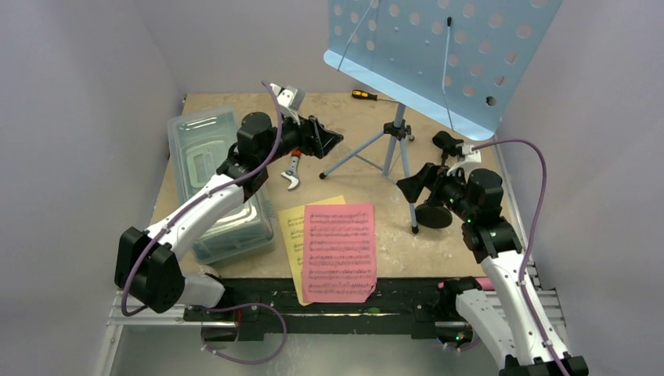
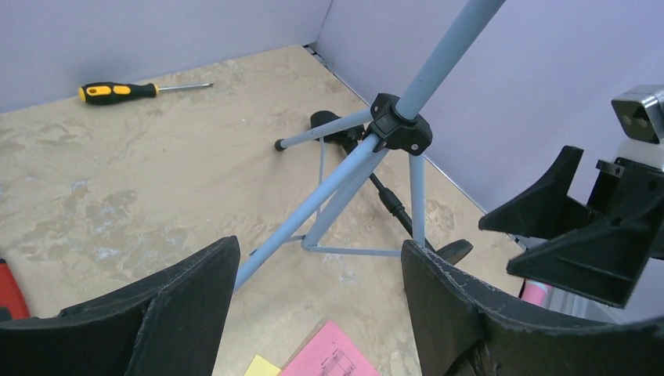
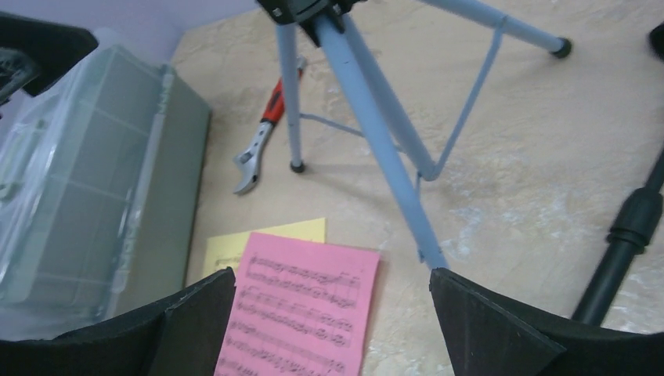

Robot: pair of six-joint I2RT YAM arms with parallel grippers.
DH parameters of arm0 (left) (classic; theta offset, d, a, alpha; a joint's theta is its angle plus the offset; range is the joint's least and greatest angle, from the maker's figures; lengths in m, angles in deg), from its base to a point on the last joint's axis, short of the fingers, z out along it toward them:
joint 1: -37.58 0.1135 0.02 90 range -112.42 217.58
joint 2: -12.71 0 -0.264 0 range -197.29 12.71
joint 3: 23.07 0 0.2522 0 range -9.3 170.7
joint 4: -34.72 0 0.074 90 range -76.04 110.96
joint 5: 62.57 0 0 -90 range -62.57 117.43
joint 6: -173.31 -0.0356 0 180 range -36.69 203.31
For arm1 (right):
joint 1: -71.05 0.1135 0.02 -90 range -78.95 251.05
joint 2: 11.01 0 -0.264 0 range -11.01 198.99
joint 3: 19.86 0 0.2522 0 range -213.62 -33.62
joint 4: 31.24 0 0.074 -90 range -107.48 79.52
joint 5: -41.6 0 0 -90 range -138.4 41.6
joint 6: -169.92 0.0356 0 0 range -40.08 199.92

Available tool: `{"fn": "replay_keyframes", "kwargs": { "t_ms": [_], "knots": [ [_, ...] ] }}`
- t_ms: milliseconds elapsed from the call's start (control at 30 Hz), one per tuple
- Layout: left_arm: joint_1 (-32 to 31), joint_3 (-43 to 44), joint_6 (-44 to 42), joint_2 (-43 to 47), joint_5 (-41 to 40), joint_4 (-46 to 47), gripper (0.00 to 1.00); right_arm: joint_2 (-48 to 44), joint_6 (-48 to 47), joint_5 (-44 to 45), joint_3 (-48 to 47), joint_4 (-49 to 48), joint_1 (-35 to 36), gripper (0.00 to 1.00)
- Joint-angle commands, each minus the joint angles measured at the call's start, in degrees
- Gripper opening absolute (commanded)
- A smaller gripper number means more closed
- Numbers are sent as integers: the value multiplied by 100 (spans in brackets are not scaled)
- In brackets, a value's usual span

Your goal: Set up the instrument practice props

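Observation:
The light blue perforated music stand (image 1: pixel 446 55) stands upright on its tripod (image 1: pixel 395 145) at the back of the table. A pink sheet-music page (image 1: pixel 339 252) lies on a yellow page (image 1: pixel 294 227) near the front edge. The black mic stand (image 2: pixel 391 205) lies flat right of the tripod, its round base (image 1: pixel 433 215) toward the front. A pink toy microphone (image 1: pixel 483 283) shows beside the right arm's base. My left gripper (image 1: pixel 333 141) hangs open left of the tripod, holding nothing. My right gripper (image 1: pixel 416 186) is wide open over the lying mic stand, looking down at the pages (image 3: pixel 305 305).
A clear lidded plastic box (image 1: pixel 215 184) takes up the left side. A red-handled wrench (image 1: pixel 293 171) lies between box and tripod. A yellow-and-black screwdriver (image 1: pixel 368 95) lies at the back. Pale walls close in on the left, back and right.

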Motion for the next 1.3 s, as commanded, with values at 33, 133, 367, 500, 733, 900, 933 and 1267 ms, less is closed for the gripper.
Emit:
{"fn": "replay_keyframes", "kwargs": {
  "t_ms": [33,133,367,500,733,900,933,1267],
  "knots": [
    [8,286,-286,232,-309,-126,75,-78,545,-1786,109,265,11,98],
    [8,320,-292,230,-352,-195,75,-390,707,-1628,410,472,173,98],
    [8,306,-179,208,-271,-139,75,-347,1513,-942,1296,41,1528,98],
    [8,263,-115,181,-220,-48,75,331,1703,-166,1629,-771,2114,98],
    [7,264,-165,136,-271,-83,75,1317,1678,849,2080,-2417,2414,97],
    [8,263,-209,110,-321,-125,75,2054,1617,1521,2149,-3090,2715,98],
    [8,263,-218,102,-329,-121,75,2150,1616,1621,2176,-3226,2723,98],
    [8,281,-227,76,-315,-141,75,2974,1906,1503,2569,-4826,2721,95]
  ]
}}
